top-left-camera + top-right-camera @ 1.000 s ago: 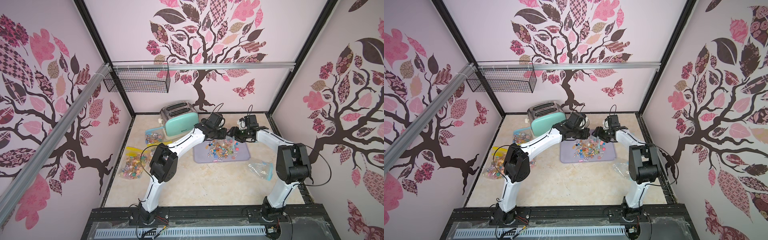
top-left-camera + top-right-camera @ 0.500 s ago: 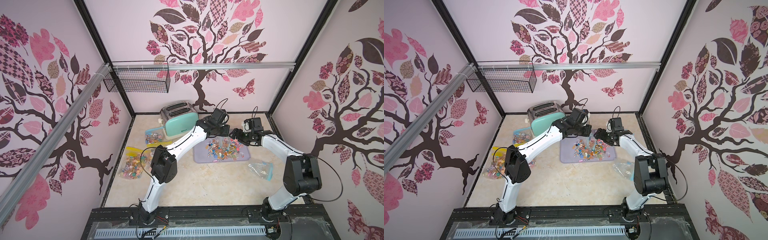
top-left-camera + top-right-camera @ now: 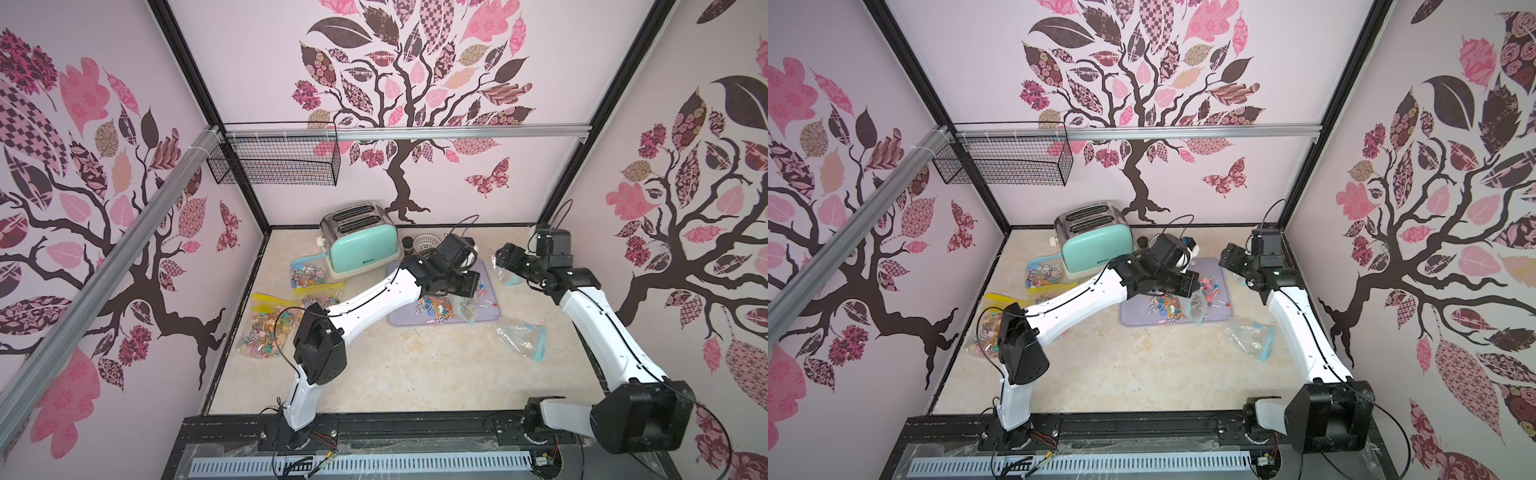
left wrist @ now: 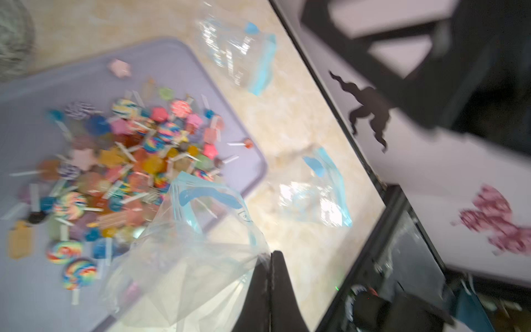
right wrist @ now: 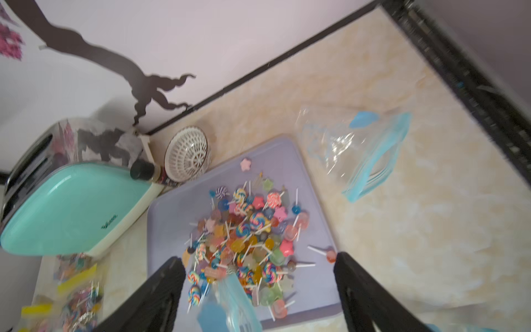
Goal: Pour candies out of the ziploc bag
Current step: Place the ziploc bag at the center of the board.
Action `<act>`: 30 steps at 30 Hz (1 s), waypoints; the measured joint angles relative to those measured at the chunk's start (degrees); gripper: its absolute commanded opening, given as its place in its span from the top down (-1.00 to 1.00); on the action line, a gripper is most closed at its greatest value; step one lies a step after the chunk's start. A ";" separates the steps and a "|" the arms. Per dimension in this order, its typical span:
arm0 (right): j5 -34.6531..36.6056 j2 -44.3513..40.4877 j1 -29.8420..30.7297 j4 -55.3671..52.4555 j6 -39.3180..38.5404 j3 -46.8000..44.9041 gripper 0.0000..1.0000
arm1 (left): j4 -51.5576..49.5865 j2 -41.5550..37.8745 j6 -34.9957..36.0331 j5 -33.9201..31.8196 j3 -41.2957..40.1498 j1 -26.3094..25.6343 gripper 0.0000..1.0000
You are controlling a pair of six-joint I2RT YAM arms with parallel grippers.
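Note:
My left gripper is shut on a corner of the clear ziploc bag, which hangs limp and nearly empty over the purple tray. Both top views show that gripper above the tray's right part with the bag dangling under it. The candies lie in a colourful heap on the tray. My right gripper is open and holds nothing, raised beyond the tray's right edge. The bag's blue zip edge shows below it.
A mint toaster and a white mesh basket stand behind the tray. Filled candy bags lie at the left. Empty bags lie right of the tray. A wire basket hangs on the back wall.
My right gripper has opened wider and pulled away to the right of the bag. The left gripper has swung the bag forward and right over the tray.

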 measured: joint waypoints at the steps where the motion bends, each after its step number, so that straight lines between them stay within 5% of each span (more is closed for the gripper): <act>1: 0.70 -0.57 -1.55 -0.39 -0.26 1.07 -0.71 | 1.46 -1.33 -0.66 1.20 -2.23 -1.99 1.00; 5: 2.75 -2.75 -4.04 -2.45 -0.44 3.54 -0.71 | 9.68 -5.01 -3.04 6.10 -11.98 -8.79 1.00; 12: 2.10 -4.50 -3.80 -4.52 -0.20 3.54 -0.71 | 22.71 -5.27 -4.17 10.78 -24.85 -12.94 1.00; 20: 0.26 -5.14 -3.80 -4.87 -0.22 1.40 -0.71 | 22.56 -5.27 -2.99 2.62 -31.74 -12.76 0.95; 27: -2.89 -4.83 -3.80 -4.07 -0.26 -2.45 -0.71 | 14.97 -5.27 -2.14 -7.85 -31.80 -11.87 -0.57; 30: -5.49 -4.44 -3.80 -3.89 -0.37 -3.72 -0.67 | 10.99 -5.27 -2.19 -11.47 -31.56 -11.50 -0.84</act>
